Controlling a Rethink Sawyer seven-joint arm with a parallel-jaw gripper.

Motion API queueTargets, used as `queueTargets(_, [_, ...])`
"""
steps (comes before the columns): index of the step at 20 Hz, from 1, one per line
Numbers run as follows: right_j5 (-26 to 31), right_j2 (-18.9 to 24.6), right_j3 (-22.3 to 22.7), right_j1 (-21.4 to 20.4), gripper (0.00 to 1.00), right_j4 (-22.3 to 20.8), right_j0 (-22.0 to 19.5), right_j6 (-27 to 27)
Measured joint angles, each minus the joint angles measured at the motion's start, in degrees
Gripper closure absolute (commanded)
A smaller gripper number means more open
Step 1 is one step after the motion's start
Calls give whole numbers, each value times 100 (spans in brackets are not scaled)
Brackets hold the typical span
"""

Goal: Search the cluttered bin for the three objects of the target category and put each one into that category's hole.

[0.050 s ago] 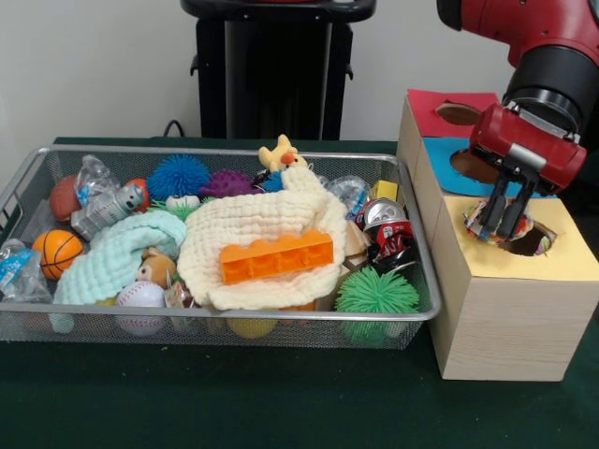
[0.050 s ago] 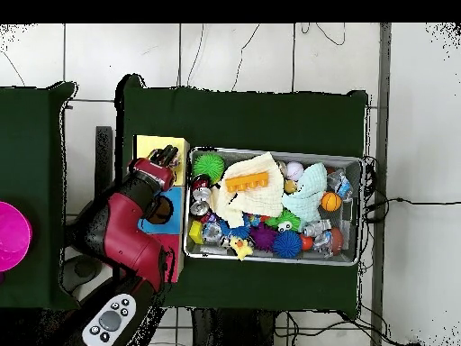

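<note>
My gripper [image 1: 505, 217] hangs over the hole [image 1: 535, 241] in the yellow top [image 1: 562, 257] of the wooden box at the right. Its two dark fingers [image 1: 493, 204] reach down to the hole's rim and close on a crumpled patterned item [image 1: 479, 223], which sits partly in the opening. In the overhead view the gripper [image 2: 164, 157] is over the box's yellow end [image 2: 149, 146], left of the bin. The box's blue top [image 1: 442, 154] and red top [image 1: 447, 105] each have a hole of their own.
The wire mesh bin [image 1: 215, 329] holds an orange brick [image 1: 277, 257] on a cream cloth [image 1: 271, 220], a green spiky ball [image 1: 376, 292], a crushed can [image 1: 386, 223], a basketball [image 1: 57, 251], a baseball [image 1: 140, 299] and a mint cloth [image 1: 117, 257].
</note>
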Motion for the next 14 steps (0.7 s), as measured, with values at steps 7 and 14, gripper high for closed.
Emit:
queueTargets(7, [-1, 0, -1, 14, 100, 154, 40, 0])
queueTargets(14, [-2, 0, -2, 64, 100, 445, 94, 0])
